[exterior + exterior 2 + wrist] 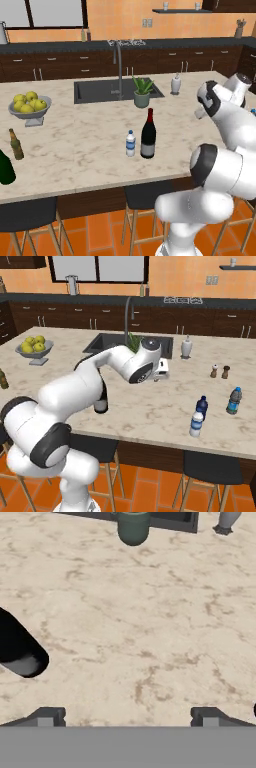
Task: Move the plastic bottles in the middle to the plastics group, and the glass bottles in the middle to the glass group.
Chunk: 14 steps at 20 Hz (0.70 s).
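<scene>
The claw (128,716) hangs wide and empty above bare bench (150,637), the wine bottle (20,649) off beside it, ungrasped and awaiting sorting.

Marble counter (150,622) is seen from above. Gripper (128,717) jaws are spread wide over bare counter, nothing held. Wine bottle (17,647) base is seen at left edge; green plant pot (133,527) at top, beside the sink (170,518) edge.
</scene>
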{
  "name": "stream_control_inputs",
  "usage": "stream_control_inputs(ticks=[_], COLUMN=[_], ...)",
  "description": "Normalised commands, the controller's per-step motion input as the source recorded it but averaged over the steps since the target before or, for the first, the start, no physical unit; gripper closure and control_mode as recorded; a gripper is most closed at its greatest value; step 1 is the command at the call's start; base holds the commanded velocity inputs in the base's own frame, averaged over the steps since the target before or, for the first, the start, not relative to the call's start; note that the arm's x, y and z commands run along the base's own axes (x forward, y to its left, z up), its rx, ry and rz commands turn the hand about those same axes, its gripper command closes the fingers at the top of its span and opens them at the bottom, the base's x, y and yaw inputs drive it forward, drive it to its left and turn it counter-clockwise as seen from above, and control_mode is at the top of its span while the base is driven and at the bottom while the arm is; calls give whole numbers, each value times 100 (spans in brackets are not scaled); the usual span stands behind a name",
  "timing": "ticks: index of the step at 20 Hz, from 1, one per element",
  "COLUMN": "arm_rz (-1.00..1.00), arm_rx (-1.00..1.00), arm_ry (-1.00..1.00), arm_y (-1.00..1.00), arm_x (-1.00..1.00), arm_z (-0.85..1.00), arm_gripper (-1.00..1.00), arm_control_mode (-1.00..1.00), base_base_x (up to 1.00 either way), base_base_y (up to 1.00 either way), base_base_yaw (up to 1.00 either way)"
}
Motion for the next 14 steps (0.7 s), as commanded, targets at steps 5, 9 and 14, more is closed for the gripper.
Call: stream_control_inputs(ticks=[5,9,14], arm_rz=[0,5,6], arm_rx=[0,0,1], arm_ry=[6,3,1], arm_y=[100,100,76], arm_x=[-55,-45,-20], arm_z=[7,10,9], arm_gripper=[-100,-100,-100], arm_control_mode=[-100,-100,-100], base_base_x=[0,0,0], base_base_y=[0,0,0], base_base_yaw=[0,0,0])
